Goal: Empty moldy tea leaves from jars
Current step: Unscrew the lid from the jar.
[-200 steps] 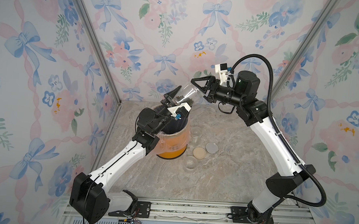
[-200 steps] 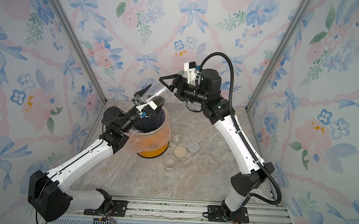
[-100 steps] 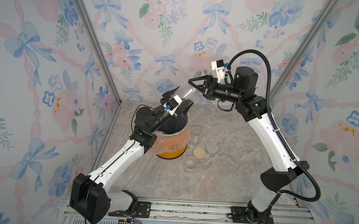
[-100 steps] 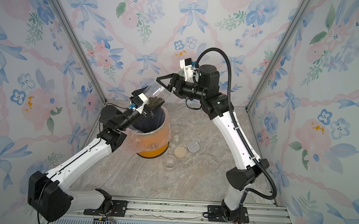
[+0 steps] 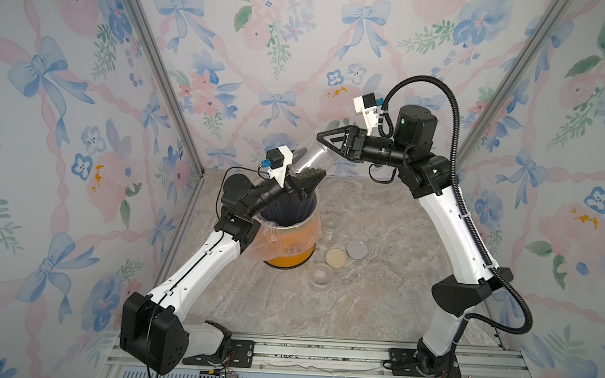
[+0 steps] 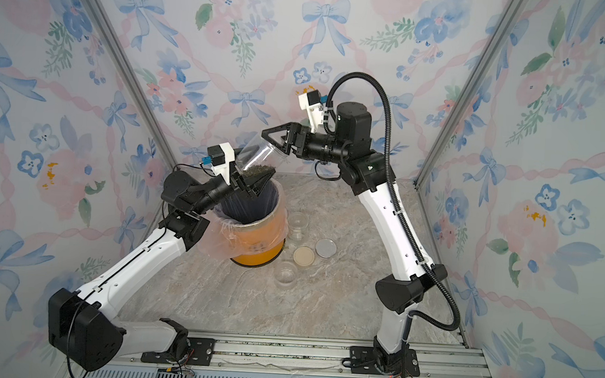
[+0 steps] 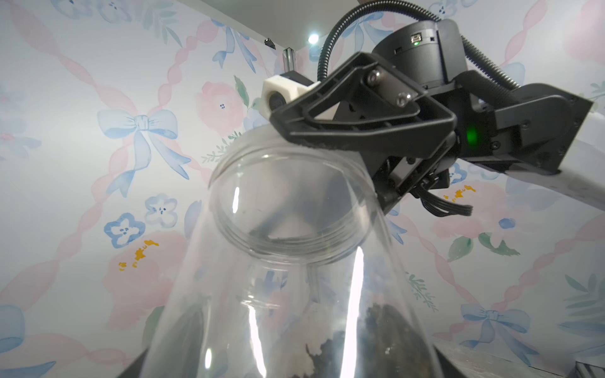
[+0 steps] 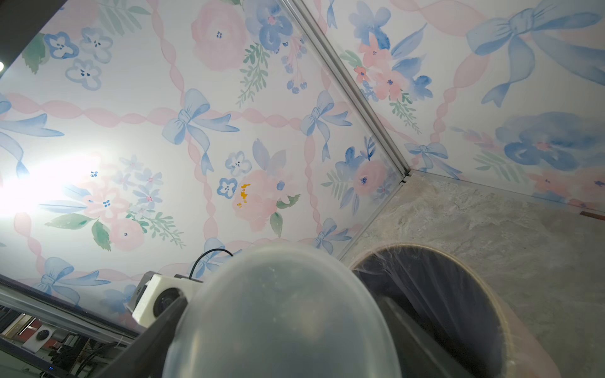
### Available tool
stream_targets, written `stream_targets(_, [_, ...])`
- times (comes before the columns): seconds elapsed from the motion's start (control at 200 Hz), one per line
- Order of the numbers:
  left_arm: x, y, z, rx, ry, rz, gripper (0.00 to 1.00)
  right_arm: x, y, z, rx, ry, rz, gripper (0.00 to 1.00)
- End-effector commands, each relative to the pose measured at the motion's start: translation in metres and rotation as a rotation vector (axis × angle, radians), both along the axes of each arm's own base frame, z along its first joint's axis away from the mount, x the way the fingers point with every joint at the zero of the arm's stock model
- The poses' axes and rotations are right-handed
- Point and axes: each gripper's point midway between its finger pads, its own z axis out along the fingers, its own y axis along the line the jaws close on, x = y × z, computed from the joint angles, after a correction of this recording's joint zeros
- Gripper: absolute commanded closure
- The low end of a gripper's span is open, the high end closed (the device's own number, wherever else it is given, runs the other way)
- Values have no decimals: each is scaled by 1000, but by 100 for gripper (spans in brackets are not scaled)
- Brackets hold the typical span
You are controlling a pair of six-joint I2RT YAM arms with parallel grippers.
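While left gripper (image 5: 302, 190) clamps tilted jar (image 5: 311, 158) above orange bin (image 5: 290, 249), likely so spills land inside, right gripper (image 5: 326, 145) pinches its upper end, centre frame in both top views. Tea leaves (image 5: 307, 176) pooled at jar's low side.

Empty jars (image 5: 331, 225), beige lid (image 5: 336, 257) and silver lid (image 5: 357, 249) lie right of bin, out of the way.

Left wrist: jar's threaded neck at centre, right gripper's finger on its rim.

Right wrist: translucent lid (image 8: 278, 311) fills lower centre, bin mouth lower right. Cannot tell if lid is off yet.

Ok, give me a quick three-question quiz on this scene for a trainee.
1. True or false: the beige lid and silver lid lie side by side on the table.
2. The left hand holds: A) a tilted jar of tea leaves, B) the silver lid, C) nothing?
3. How many empty jars stand on the table?
Key: 1 true; 2 A; 3 two.
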Motion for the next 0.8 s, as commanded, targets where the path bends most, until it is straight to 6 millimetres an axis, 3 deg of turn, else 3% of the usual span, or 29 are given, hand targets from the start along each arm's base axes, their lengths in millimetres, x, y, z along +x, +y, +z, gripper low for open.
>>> stream_targets(0.0, [-7, 3, 21, -87, 30, -56, 80, -7, 7, -13, -47, -31, 79, 27])
stream_targets(0.455, [-10, -2, -3, -125, 155, -145, 80, 2, -4, 0, -14, -76, 89, 27])
stream_targets(0.795, [-12, 6, -1, -97, 112, -78, 80, 5, -13, 0, -16, -72, 69, 27])
